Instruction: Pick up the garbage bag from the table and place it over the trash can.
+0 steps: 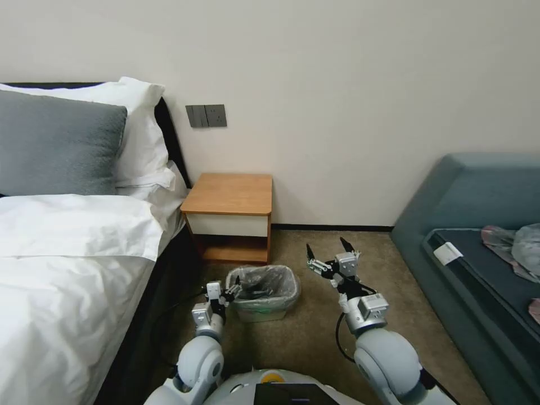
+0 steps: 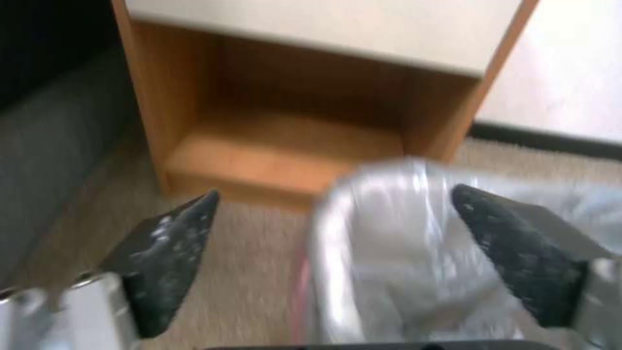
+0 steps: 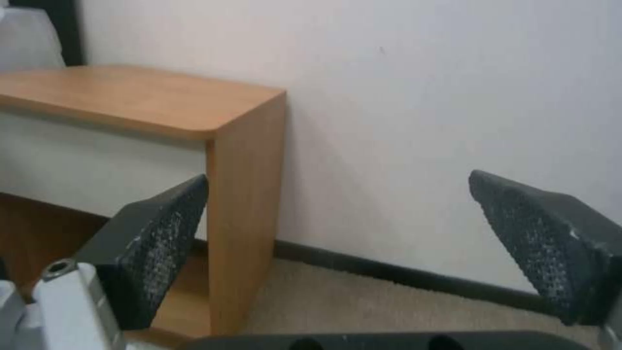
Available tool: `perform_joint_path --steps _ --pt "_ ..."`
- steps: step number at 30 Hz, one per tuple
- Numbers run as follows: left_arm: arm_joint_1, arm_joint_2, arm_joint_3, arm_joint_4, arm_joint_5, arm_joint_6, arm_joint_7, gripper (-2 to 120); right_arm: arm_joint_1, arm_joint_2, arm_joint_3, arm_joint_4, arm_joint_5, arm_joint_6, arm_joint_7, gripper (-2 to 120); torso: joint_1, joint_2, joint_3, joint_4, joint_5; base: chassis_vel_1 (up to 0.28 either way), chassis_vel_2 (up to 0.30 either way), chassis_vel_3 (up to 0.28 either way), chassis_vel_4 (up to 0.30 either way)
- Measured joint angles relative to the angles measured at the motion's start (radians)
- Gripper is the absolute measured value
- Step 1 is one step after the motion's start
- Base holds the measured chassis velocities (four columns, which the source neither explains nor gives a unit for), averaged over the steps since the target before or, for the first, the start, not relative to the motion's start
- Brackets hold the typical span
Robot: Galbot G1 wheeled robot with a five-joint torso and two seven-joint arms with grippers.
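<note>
The garbage bag (image 1: 264, 281) lines the trash can (image 1: 263, 313), its grey film folded over the rim. The can stands on the carpet in front of the table (image 1: 230, 194), whose wooden top is bare. My left gripper (image 1: 233, 291) is at the can's left rim and is open. In the left wrist view, the left gripper (image 2: 334, 194) has one finger over the carpet and the other over the bag (image 2: 388, 233). My right gripper (image 1: 326, 248) is open and holds nothing. It hangs raised to the right of the can. From the right wrist, the gripper (image 3: 337, 177) faces the wall beside the table.
A bed (image 1: 67, 264) with white sheets fills the left, close to my left arm. A blue-grey sofa (image 1: 478, 225) runs along the right, with a pale plastic wad (image 1: 526, 244) on its seat. Open carpet (image 1: 315, 332) lies between them.
</note>
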Motion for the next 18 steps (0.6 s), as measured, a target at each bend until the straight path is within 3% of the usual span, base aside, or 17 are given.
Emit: perform_joint_path --steps 2,3,4,7,8,10,14,18 --pt "0.017 0.001 -0.066 -0.004 0.075 -0.082 0.069 99 -0.045 0.014 0.035 -0.013 -0.010 0.038 -0.002 100 0.000 0.000 0.000 0.0001 0.0000 0.000 0.000 0.000 0.000" --pt "0.017 0.001 -0.066 -0.004 0.075 -0.082 0.069 99 -0.045 0.014 0.035 -0.013 -0.010 0.038 -0.002 100 0.000 0.000 0.000 0.0001 0.0000 0.000 0.000 0.000 0.000" --pt "0.025 0.002 -0.100 -0.003 0.123 -0.139 0.100 100 -0.077 0.022 0.064 -0.025 -0.017 0.068 -0.014 100 0.000 0.000 0.000 -0.0001 0.0001 0.000 0.000 0.000 0.000" --pt "0.041 0.006 -0.144 -0.008 0.186 -0.250 0.130 100 -0.139 0.053 0.135 -0.067 -0.040 0.163 -0.067 100 0.000 0.000 0.000 0.0000 0.0000 0.000 0.000 0.000 0.000" --pt "0.041 0.006 -0.144 -0.008 0.186 -0.250 0.130 100 -0.139 0.053 0.135 -0.067 -0.040 0.163 -0.067 100 0.000 0.000 0.000 0.0000 0.0000 0.000 0.000 0.000 0.000" --pt "0.067 0.015 -0.157 -0.002 0.227 -0.349 0.153 100 -0.195 0.101 0.184 -0.105 -0.067 0.269 -0.122 100 0.000 0.000 0.000 -0.0005 0.0001 0.000 0.000 0.000 0.000" --pt "0.098 0.018 -0.167 0.002 0.235 -0.396 0.181 100 -0.229 0.143 0.199 -0.124 -0.082 0.320 -0.140 100 0.000 0.000 0.000 -0.0003 -0.0001 0.000 0.000 0.000 0.000" --pt "0.172 -0.015 -0.232 -0.011 0.233 -0.438 0.288 100 -0.266 0.238 0.212 -0.153 -0.127 0.388 -0.142 100 0.000 0.000 0.000 -0.0001 0.0002 0.000 0.000 0.000 0.000"
